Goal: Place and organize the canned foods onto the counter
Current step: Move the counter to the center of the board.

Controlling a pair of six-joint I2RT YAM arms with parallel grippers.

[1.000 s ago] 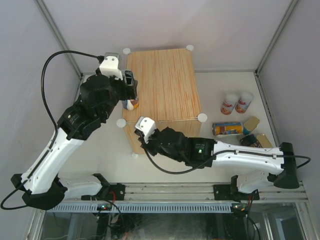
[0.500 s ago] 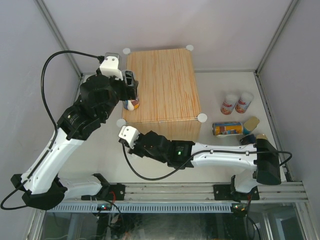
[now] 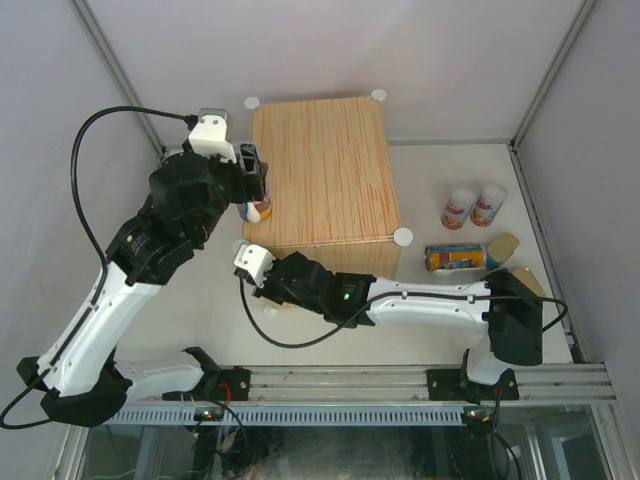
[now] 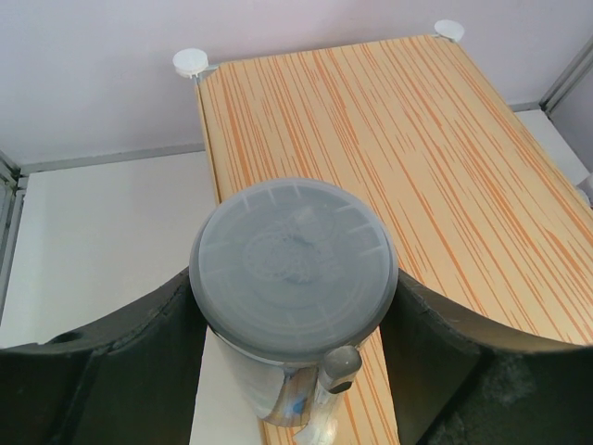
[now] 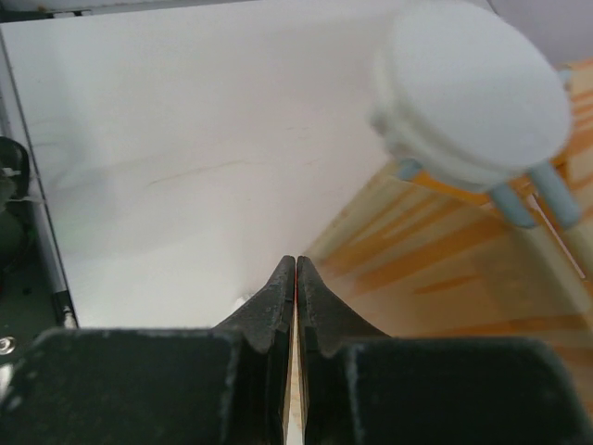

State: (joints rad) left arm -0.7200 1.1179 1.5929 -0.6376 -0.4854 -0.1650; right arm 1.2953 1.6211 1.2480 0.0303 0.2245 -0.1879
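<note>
Top view: centre-left, the left gripper [image 3: 256,188] grasps a tall can [image 3: 261,209] at the counter [image 3: 325,170]'s left edge.

Left wrist view: the tall can [image 4: 295,264] seems to overhang that edge, so letting go could topple it.

Right wrist view: the right gripper [image 5: 295,273], clenched and empty, sits near the corner knob [image 5: 473,93] and might nudge the counter.

The counter [image 3: 320,165] is streaked in pale wood with orange grain, its knobs [image 3: 404,236] white. A tall can [image 4: 294,260] is capped in translucent grey; two short cans [image 3: 458,208] are coloured white and red.
</note>
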